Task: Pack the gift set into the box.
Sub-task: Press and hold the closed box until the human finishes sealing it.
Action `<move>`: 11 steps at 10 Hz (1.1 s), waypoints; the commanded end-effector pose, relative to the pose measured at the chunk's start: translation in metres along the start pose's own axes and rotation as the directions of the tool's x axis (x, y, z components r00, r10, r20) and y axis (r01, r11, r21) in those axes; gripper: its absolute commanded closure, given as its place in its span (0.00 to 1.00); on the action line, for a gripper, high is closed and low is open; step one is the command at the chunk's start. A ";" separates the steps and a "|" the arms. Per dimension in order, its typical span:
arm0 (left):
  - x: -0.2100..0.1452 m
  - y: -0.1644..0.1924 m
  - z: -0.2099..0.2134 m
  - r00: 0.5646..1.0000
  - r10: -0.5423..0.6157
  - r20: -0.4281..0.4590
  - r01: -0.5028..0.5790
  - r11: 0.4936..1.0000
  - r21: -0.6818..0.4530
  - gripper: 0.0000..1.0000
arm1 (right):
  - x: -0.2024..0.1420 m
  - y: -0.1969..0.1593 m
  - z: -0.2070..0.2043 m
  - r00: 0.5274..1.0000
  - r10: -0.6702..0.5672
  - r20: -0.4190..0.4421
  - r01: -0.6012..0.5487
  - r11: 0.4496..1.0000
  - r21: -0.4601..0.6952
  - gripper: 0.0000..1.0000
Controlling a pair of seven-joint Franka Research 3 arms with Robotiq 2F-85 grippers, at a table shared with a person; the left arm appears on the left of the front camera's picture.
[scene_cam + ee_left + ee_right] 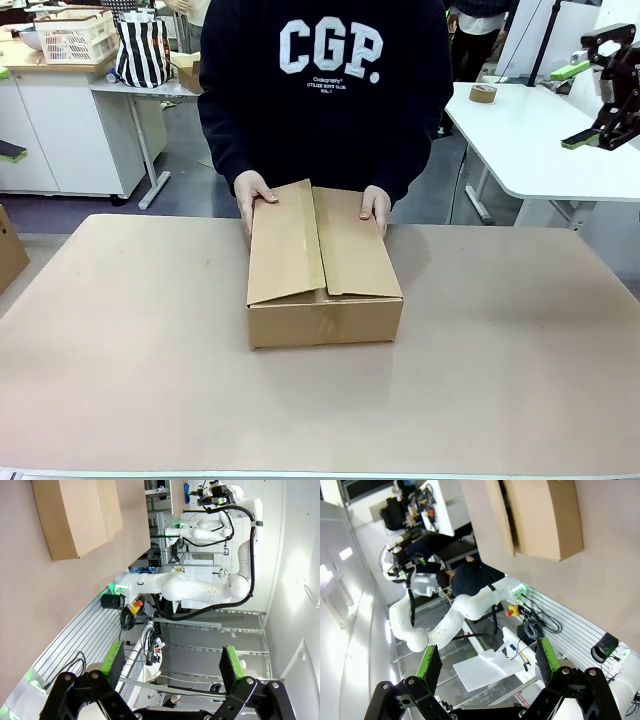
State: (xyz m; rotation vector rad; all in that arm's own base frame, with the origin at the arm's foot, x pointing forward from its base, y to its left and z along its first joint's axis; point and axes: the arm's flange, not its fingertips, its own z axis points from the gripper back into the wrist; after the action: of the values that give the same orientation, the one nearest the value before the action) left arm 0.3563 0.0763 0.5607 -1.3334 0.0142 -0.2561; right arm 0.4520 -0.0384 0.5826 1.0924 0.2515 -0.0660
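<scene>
Front view is showing the box (325, 262) sitting near the middle of the table (120, 370), which is carrying a plain brown cover. The top flaps of the box are folded down. The flap on the picture's left is lying beside the other one and is rising a little at its near edge, so the flaps are hiding the inside. A person (325, 90) in a dark sweatshirt is standing at the far side and is resting both hands on the far end of the box, one hand (252, 193) at the corner on the picture's left and the other hand (376, 208) at the corner on the right. These hands and the folded flaps are covering the way into the box from above. The right gripper (572, 107) is hanging high at the picture's right edge, well apart from the box, with its fingers spread and grasping nothing. Right wrist view is showing the same fingers wide apart, and beyond them the box, the white left arm (465, 607) and a red button (512, 611) near its base. Left wrist view is showing the left gripper (172, 655) with its fingers also released and holding nothing; the box is lying in the upper left corner of that picture, far from the fingers, and the right arm (200, 585) is standing farther off. Behind the person, a white lattice basket (75, 35) and a striped bag (143, 50) are standing on another table, and a roll of tape (483, 93) is lying on a white table (540, 150). A piece of brown cardboard (8, 250) is showing at the left edge, beside the table.
</scene>
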 end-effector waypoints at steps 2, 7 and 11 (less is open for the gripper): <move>-0.001 -0.001 0.000 1.000 0.003 0.002 -0.003 1.000 0.003 0.00 | -0.001 0.001 0.000 1.000 -0.015 0.012 0.015 1.000 -0.015 0.00; -0.001 -0.001 0.000 1.000 0.003 0.002 -0.003 1.000 0.003 0.00 | -0.001 0.001 0.000 1.000 -0.015 0.012 0.015 1.000 -0.015 0.00; -0.001 -0.001 0.000 1.000 0.003 0.002 -0.003 1.000 0.003 0.00 | -0.001 0.001 0.000 1.000 -0.015 0.012 0.015 1.000 -0.015 0.00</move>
State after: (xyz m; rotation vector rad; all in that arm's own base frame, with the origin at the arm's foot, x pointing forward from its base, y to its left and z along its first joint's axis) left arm 0.3563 0.0763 0.5606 -1.3334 0.0142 -0.2561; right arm 0.4520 -0.0384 0.5826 1.0924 0.2515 -0.0660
